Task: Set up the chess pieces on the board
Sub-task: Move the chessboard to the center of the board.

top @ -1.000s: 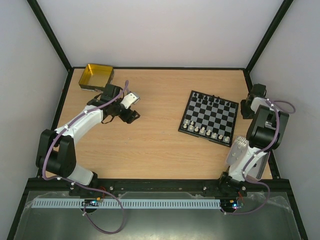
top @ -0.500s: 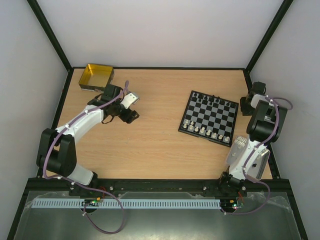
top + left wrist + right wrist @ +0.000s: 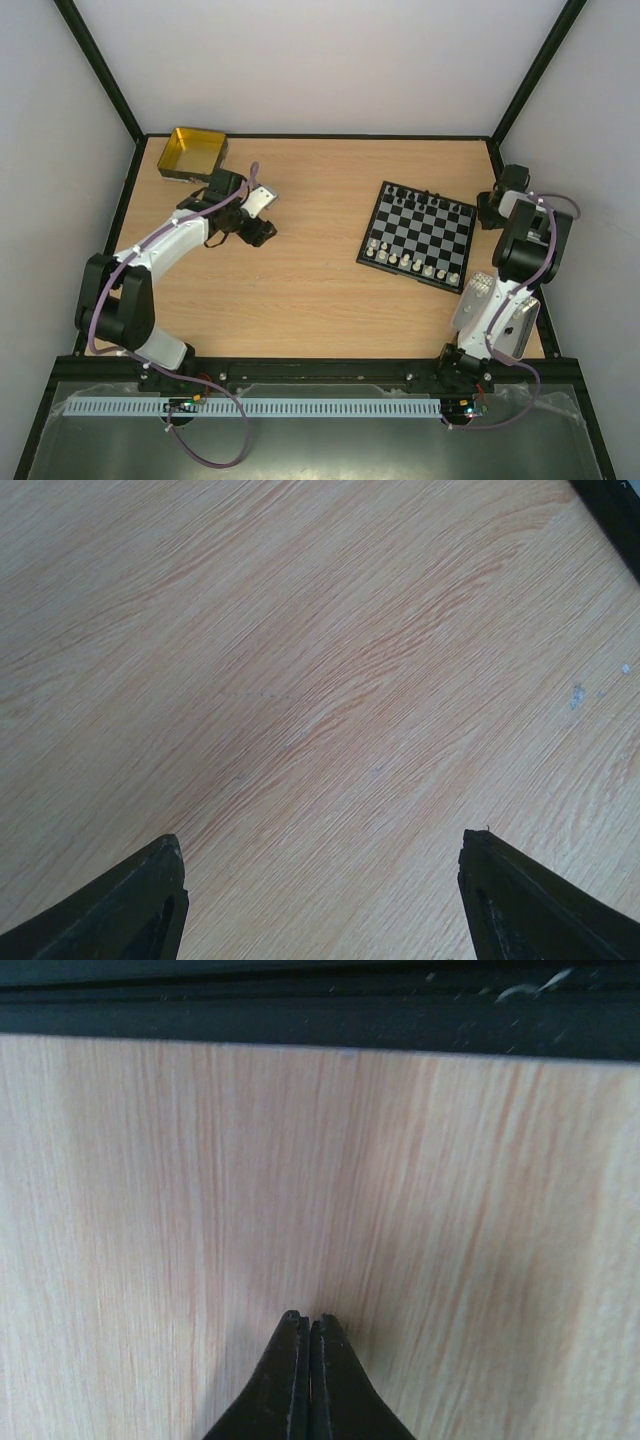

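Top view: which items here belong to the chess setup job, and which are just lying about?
Job:
- board
- white pieces, in a row along its near edge
- black pieces, along its far edge

Lying about:
- yellow tin, far left corner of the table, nothing visible inside

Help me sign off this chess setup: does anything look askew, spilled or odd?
Only the small black-and-white chequered chessboard: it lies turned at an angle to the wooden table's edges. The tiny white chess pieces and black ones stand in rows; nothing looks spilled.
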Robot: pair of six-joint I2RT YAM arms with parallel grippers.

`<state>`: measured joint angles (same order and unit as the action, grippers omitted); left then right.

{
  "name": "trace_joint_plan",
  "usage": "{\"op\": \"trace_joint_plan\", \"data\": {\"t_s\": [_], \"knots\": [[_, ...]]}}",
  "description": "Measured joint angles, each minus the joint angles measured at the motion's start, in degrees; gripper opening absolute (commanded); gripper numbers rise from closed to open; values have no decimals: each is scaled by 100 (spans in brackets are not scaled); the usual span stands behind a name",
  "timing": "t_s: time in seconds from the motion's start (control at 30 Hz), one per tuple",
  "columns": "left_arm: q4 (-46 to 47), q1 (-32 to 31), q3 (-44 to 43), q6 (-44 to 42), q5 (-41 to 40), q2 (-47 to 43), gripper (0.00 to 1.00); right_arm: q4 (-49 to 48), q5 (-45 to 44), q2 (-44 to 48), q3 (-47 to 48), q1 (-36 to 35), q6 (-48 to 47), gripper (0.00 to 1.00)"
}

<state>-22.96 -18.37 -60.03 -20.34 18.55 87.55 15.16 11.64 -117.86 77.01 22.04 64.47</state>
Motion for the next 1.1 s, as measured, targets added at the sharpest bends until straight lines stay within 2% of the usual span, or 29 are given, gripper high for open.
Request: {"op": "trace_joint_plan", "data": {"t_s": [0.2, 0.47, 0.77, 1.1], "knots": [[11, 2, 0, 0, -96, 61, 75, -433, 50, 186, -407, -293, 4, 2], [20, 83, -2, -2, -146, 66, 75, -470, 264, 719, -1110, -758, 4, 2], [-13, 511, -101, -26, -162, 63, 75, -424, 452, 782, -1185, -955, -157, 2], [-9, 831, -282, -61, -105, 240, 71, -525, 612, 758, -1220, -2096, -232, 2]]}}
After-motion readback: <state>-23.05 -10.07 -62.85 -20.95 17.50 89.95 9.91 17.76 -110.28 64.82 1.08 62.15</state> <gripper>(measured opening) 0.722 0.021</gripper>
